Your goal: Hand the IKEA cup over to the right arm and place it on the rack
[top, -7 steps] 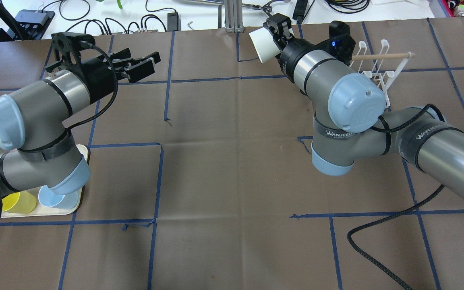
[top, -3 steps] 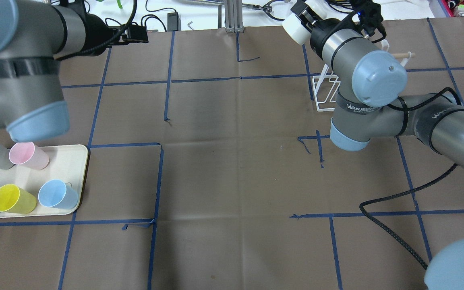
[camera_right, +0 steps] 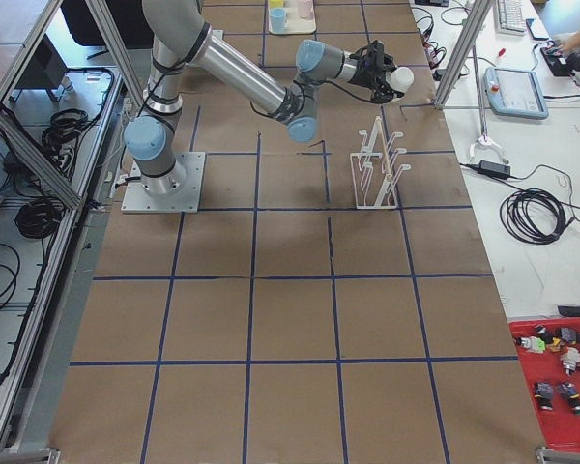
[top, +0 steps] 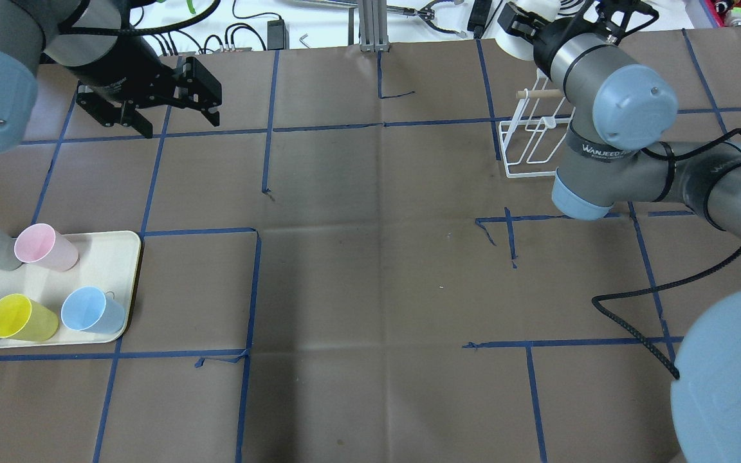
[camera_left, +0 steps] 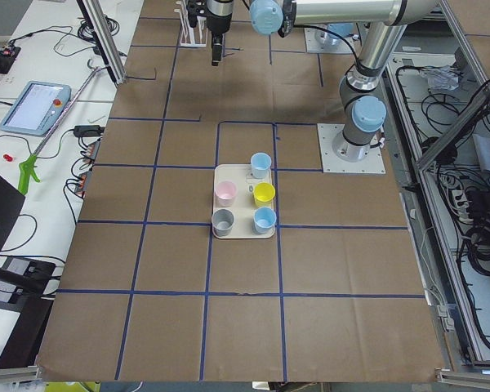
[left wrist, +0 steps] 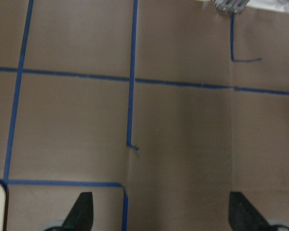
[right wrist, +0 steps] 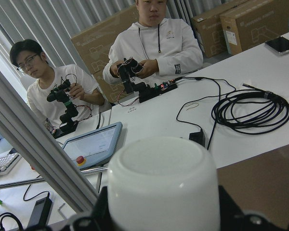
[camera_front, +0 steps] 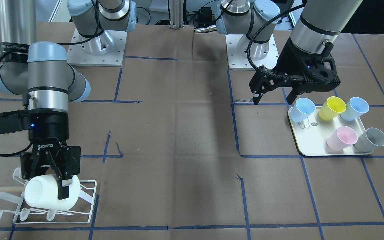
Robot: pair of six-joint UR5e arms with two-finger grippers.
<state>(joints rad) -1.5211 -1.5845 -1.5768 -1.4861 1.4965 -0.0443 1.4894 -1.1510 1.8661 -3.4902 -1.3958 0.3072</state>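
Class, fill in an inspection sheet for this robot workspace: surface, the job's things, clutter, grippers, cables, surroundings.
Surface: table covered in brown paper with a blue tape grid.
Job's things: white cup held sideways, raised near the rack, on no prong.
Clutter: cream tray holding five cups: two blue, one yellow, one pink, one grey.
Grippers: right gripper shut on the white cup; left gripper open, empty, raised.
Cables: black cable from the right arm hangs in a loop above the table.
Surroundings: two people holding controllers at a white bench; coiled cable on it.
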